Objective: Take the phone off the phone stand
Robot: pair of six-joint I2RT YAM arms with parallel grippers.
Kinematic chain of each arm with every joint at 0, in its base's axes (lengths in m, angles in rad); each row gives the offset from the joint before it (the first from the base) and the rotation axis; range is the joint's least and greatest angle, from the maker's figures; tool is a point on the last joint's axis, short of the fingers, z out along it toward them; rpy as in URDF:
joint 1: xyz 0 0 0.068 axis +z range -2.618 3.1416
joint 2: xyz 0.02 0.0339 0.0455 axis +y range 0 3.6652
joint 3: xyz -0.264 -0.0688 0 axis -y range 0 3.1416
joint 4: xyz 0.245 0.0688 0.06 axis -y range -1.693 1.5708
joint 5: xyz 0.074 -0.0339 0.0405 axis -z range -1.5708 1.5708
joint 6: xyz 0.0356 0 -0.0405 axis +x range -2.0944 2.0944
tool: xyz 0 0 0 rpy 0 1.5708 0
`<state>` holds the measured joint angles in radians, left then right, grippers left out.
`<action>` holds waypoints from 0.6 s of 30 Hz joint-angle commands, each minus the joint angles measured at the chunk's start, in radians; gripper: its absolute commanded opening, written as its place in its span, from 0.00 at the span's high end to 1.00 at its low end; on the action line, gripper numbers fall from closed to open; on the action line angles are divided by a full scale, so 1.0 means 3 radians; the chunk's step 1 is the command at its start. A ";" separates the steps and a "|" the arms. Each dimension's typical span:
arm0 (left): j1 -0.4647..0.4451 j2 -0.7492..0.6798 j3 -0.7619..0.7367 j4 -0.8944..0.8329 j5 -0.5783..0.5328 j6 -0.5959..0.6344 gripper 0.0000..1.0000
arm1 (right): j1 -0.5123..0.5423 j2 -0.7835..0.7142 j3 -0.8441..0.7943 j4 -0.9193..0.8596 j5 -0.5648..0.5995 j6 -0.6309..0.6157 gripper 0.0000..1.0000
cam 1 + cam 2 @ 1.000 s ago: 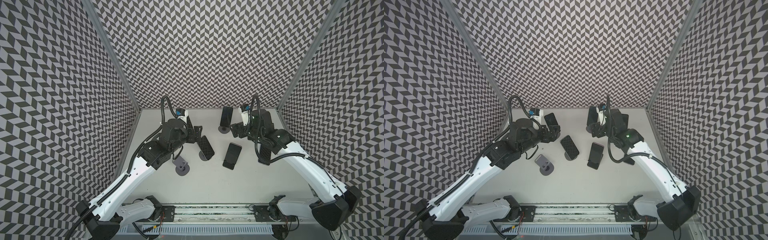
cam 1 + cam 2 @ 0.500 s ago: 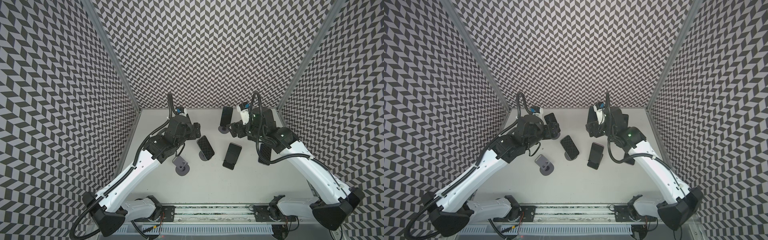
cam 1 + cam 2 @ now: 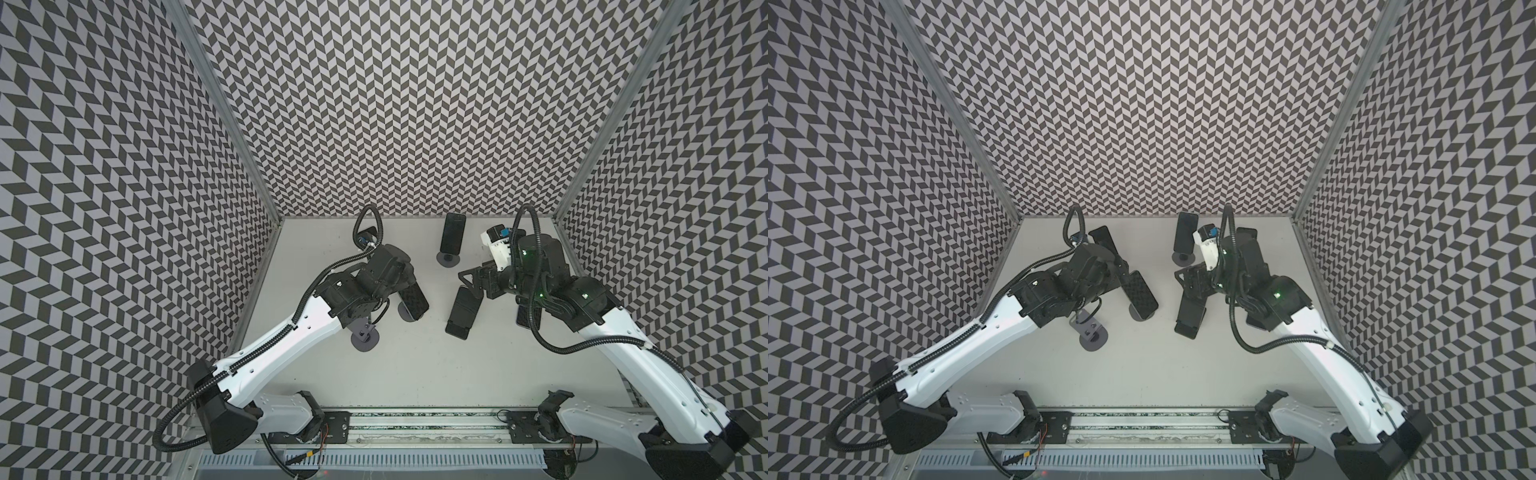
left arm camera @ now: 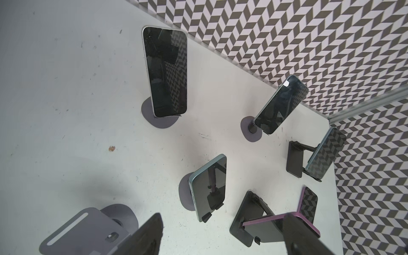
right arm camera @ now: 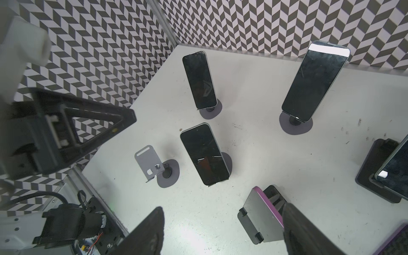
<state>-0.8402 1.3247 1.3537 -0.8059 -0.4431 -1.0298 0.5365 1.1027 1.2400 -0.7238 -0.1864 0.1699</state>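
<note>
Currently, the purple-edged phone (image 3: 461,311) sits tilted in its black stand (image 4: 244,217) on the white bench (image 3: 415,374), a little right of centre. It leans back against the stand's support, and two small clips hold its lower edge.

The right gripper (image 3: 473,284) hangs just above the far end of that phone. In the right wrist view its jaws are spread wide. One finger (image 5: 309,231) lies right beside the phone's purple edge and the other is well off to the side, so nothing is pinched. Whether the near finger touches the phone cannot be told.

The left gripper (image 4: 223,217) is left of centre, over a teal phone (image 3: 413,303) that rests on a stand with a round base. Its jaws are also spread and hold nothing. In the left wrist view the teal phone and the purple-edged phone both show between its two fingers.

An empty grey stand (image 3: 365,336) is just nearer than the left wrist, partly hidden by the arm. A dark phone (image 3: 453,237) stands upright on a round base at the far edge, and a second one (image 3: 1102,241) is at far left behind the left arm. Another phone on a black stand (image 4: 324,154) is at the right, mostly hidden under the right arm in both top views.
</note>
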 commanded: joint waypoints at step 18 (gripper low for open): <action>-0.0140 0.0765 0.0297 -0.0062 0.0048 -0.0934 0.08 | 0.0012 -0.0045 0.0003 0.0223 -0.0174 0.0053 0.17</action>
<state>-0.8715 1.5337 1.3964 -0.8017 -0.4202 -1.2423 0.5365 1.1000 1.2381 -0.7055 -0.2100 0.1764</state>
